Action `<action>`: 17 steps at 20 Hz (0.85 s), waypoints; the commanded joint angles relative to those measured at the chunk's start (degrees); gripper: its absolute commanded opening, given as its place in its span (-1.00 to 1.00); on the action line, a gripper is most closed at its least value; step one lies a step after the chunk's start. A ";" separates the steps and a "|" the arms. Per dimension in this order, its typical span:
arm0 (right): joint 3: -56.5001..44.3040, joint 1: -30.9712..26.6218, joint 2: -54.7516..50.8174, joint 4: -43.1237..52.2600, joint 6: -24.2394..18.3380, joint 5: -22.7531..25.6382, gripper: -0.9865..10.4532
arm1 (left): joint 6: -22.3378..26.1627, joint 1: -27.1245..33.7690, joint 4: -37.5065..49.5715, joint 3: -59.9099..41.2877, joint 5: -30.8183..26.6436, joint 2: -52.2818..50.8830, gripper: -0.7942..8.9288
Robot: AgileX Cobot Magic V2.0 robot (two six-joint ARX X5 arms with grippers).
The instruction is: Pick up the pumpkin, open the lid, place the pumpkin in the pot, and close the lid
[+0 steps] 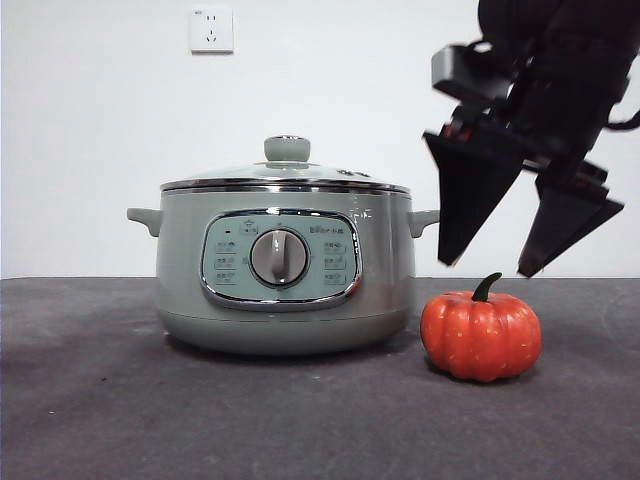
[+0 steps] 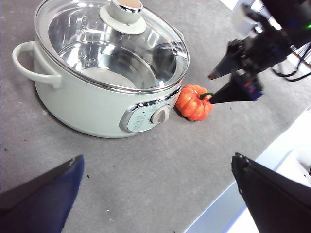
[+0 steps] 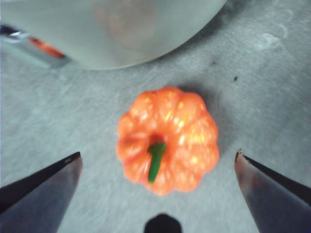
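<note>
1. So far nothing of the task is done: the pumpkin point(image 1: 481, 337) sits on the table just beside the pot point(image 1: 285, 270), by its front panel.
2. Right gripper point(image 1: 490, 265) hangs over the pumpkin, jaws spread wide, holding nothing.
3. Left gripper point(image 2: 155, 194) waits back from the pot, jaws apart, empty.
4. Lid point(image 1: 286, 175) rests closed on the pot; grasping, opening, loading and closing all remain.

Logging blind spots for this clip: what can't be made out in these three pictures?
- Front panel labels on the pot: too small to read in the front view.
- Far side of the pot: hidden by its own body in the front view.
- Pot in the right wrist view: blurred, cut off by the edge.
- Left gripper: out of the front view; only jaw tips show.
- Right gripper above the pumpkin: arm cut off.
</note>
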 commanded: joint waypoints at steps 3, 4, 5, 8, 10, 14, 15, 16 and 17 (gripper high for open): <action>0.07 0.39 5.31 1.95 -0.42 0.20 0.34 | 0.42 0.07 0.31 0.15 0.37 -0.02 0.52; 0.07 0.39 6.12 2.21 -0.42 0.20 0.34 | 0.42 0.07 0.31 0.15 0.37 -0.02 0.52; 0.07 0.39 6.80 2.56 -0.44 0.24 0.34 | 0.42 0.07 0.31 0.15 0.37 -0.02 0.52; 0.04 0.44 8.28 3.04 -0.35 0.35 0.33 | 0.42 0.07 0.33 0.15 0.37 -0.02 0.52; 0.04 0.46 9.29 3.06 -0.07 0.37 0.31 | 0.42 0.07 0.33 0.15 0.35 -0.02 0.52; 0.04 0.44 9.66 3.15 1.18 0.31 -0.31 | 0.42 0.07 0.33 0.15 0.31 -0.02 0.52; 0.04 0.42 9.66 3.06 1.57 0.26 -0.53 | 0.42 0.07 0.33 0.15 0.28 -0.02 0.52; 0.04 0.39 9.57 2.71 1.46 -0.31 -0.88 | 0.42 0.07 0.33 0.15 0.28 -0.02 0.52; 0.04 0.39 9.38 2.62 1.53 -0.28 -0.85 | 0.42 0.07 0.33 0.15 0.20 -0.02 0.52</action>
